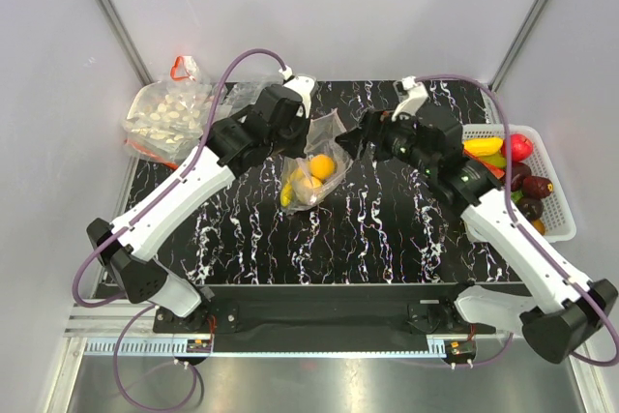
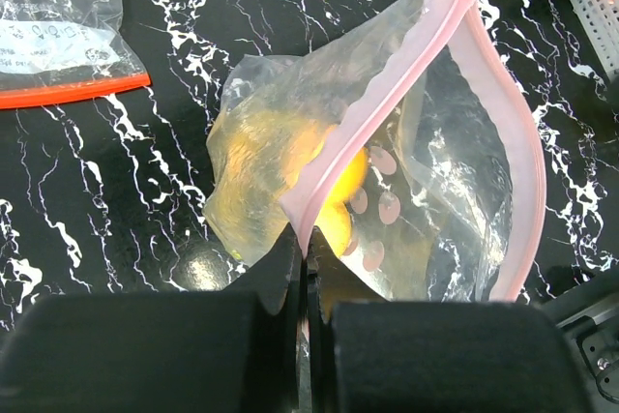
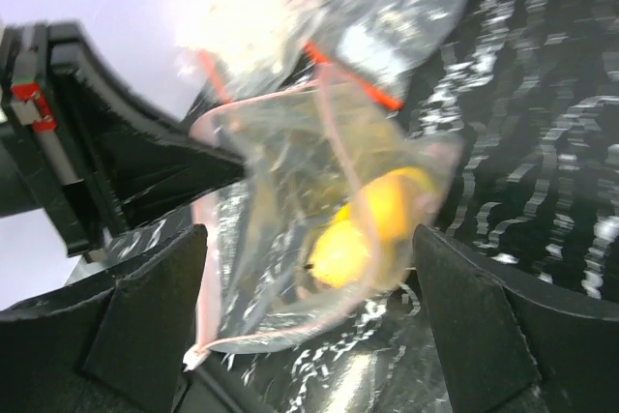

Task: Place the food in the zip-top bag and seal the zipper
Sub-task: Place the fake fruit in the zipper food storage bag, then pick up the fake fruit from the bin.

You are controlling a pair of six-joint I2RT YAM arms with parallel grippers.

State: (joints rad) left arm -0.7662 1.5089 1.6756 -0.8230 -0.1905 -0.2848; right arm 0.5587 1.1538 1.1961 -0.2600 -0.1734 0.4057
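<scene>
A clear zip-top bag [image 1: 324, 142] with a pale pink zipper strip [image 2: 387, 94] stands open at mid-table. It holds an orange fruit [image 1: 321, 166] and a yellow one [image 1: 298, 192]. My left gripper [image 2: 308, 239] is shut on the near lip of the zipper and holds the mouth up; it also shows in the top view [image 1: 302, 137]. My right gripper [image 3: 309, 244] is open and empty, just right of the bag's mouth [image 1: 350, 145]. In the right wrist view the bag [image 3: 319, 191] lies between and ahead of its fingers. More food [image 1: 513, 157] lies in the basket.
A white mesh basket [image 1: 566, 215] stands at the right edge with yellow, red, green and dark purple pieces. A second clear bag [image 1: 164, 118] with white dots and a red-orange strip [image 2: 73, 92] lies at the back left corner.
</scene>
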